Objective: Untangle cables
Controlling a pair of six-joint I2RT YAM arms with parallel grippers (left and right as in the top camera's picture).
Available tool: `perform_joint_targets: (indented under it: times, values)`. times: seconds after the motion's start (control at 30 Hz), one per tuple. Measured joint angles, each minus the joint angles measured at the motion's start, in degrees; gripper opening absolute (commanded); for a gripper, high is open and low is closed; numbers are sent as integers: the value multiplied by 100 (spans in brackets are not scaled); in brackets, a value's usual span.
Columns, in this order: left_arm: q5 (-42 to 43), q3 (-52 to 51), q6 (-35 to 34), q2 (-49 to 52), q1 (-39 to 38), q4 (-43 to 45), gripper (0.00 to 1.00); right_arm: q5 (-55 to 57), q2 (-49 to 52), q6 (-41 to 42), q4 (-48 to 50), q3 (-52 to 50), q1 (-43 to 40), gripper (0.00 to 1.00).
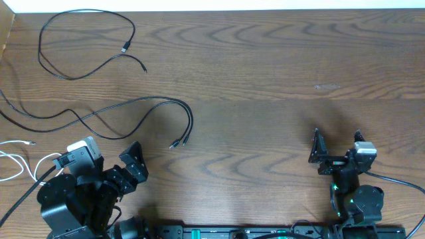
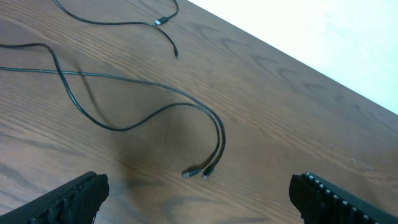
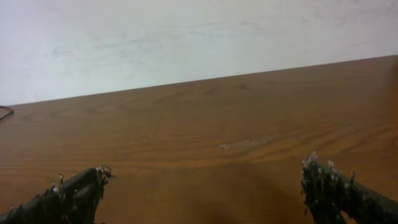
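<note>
A long black cable [image 1: 86,41] lies looped at the far left, its plug ends [image 1: 126,48] near the loop's right side. A second black cable [image 1: 133,105] runs across the left middle and crosses itself once. Its two plug ends [image 1: 178,141] lie side by side. A white cable [image 1: 16,159] lies at the left edge beside the left arm. My left gripper [image 1: 133,166] is open and empty, just short of those plug ends [image 2: 198,171]. My right gripper [image 1: 337,141] is open and empty over bare wood at the right, far from all cables.
The wooden table [image 1: 279,79] ends at a white edge along the far side. Thicker black leads [image 1: 398,180] run from the robot bases at the front. A scuff mark [image 3: 239,144] shows on the wood ahead of the right gripper [image 3: 205,186].
</note>
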Motion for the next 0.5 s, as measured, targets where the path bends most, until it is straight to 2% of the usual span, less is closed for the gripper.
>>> perform_joint_targets:
  times: [0.5]
  values:
    - [-2, 0, 0, 0, 0, 0, 99, -107, 0, -328, -9, 0, 0, 99]
